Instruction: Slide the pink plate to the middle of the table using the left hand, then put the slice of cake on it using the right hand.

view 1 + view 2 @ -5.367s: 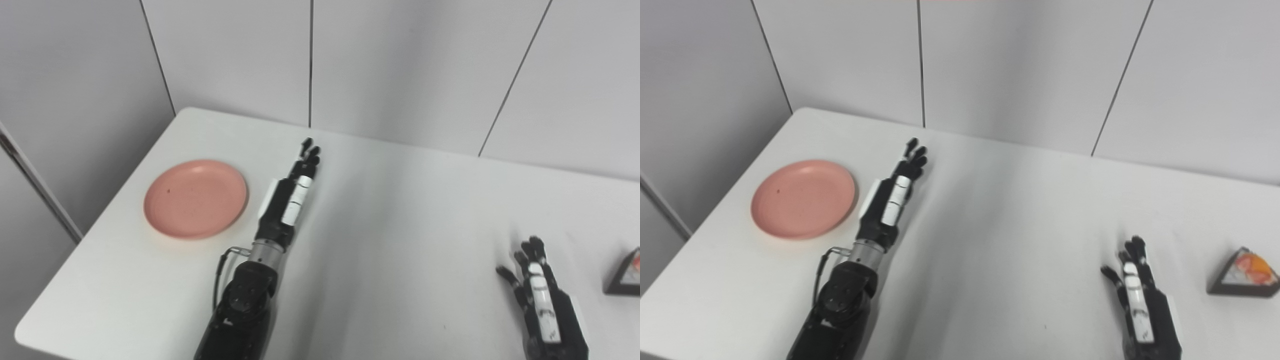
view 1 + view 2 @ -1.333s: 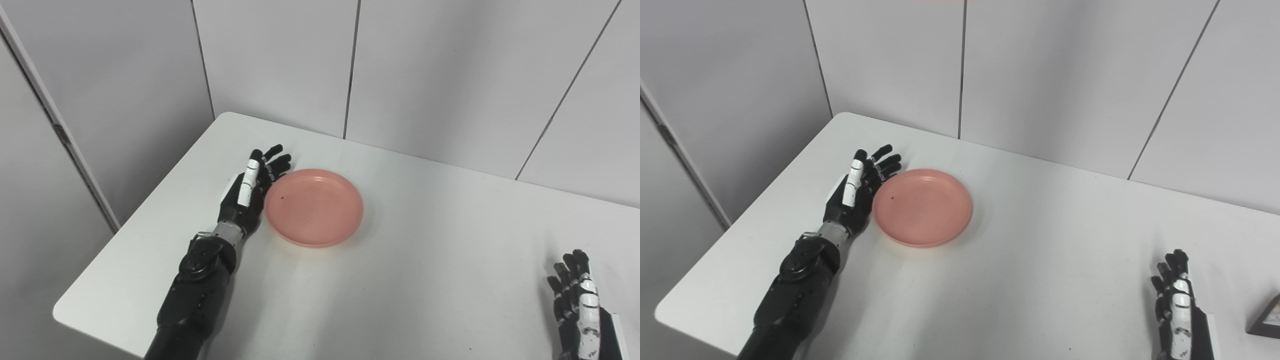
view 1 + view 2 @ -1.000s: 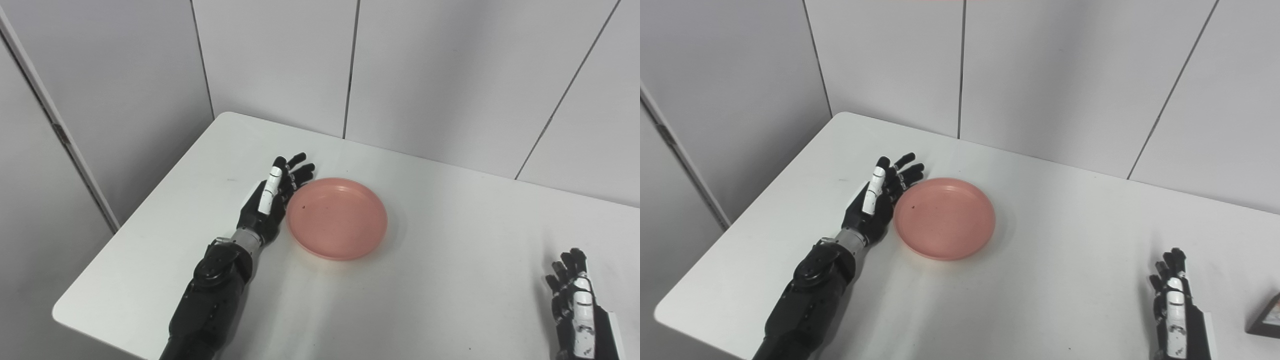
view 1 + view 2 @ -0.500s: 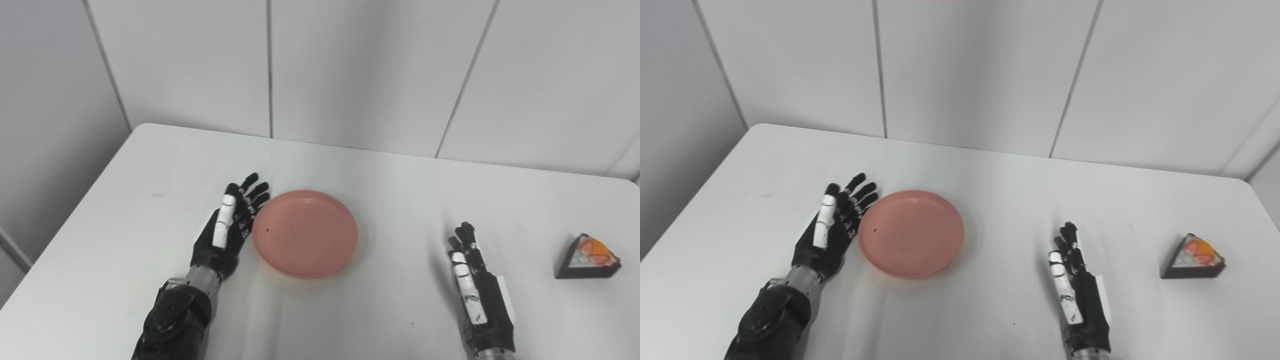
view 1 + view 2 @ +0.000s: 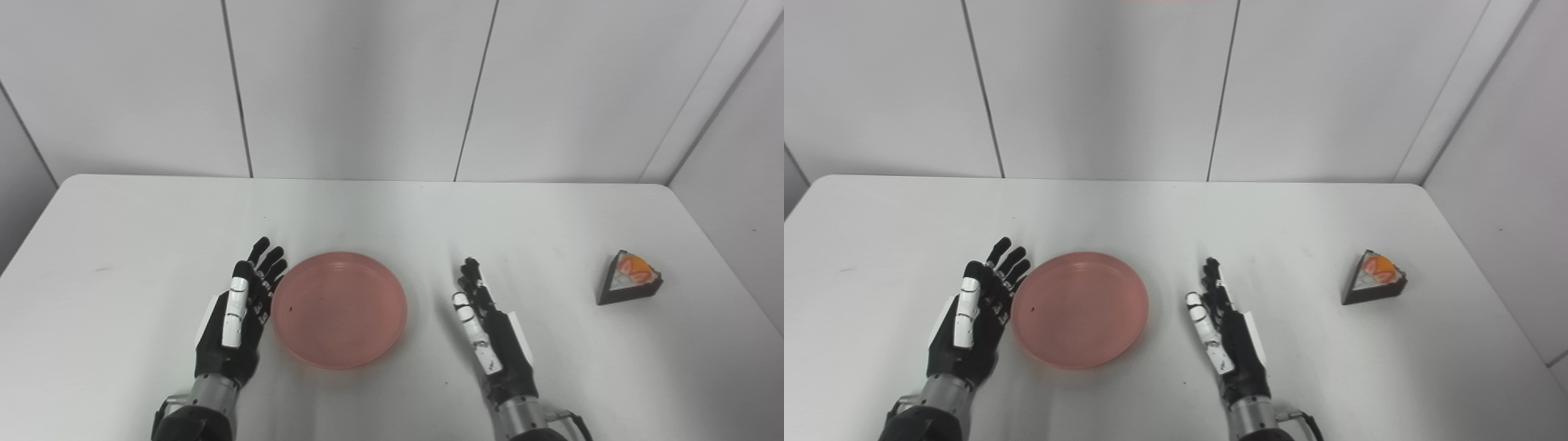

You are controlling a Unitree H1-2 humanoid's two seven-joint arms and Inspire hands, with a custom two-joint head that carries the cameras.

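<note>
The pink plate [image 5: 340, 308] lies flat near the middle of the white table [image 5: 392, 214], with nothing on it. My left hand [image 5: 239, 318] stands on edge just left of the plate, open, its fingers beside the rim. My right hand [image 5: 490, 331] rests open on the table to the right of the plate, a short gap away. The slice of cake [image 5: 629, 285], a dark wedge with orange and red topping, sits far right on the table, well beyond the right hand.
Grey wall panels [image 5: 367, 86] stand behind the table's far edge. The table's right edge [image 5: 716, 245] runs close past the cake, with a wall beside it. Bare tabletop lies between the right hand and the cake.
The camera has swung right, bringing the cake nearer the middle of the view. The left hand pushed the plate rightward toward the table's middle and stays beside its rim. The right hand still rests open.
</note>
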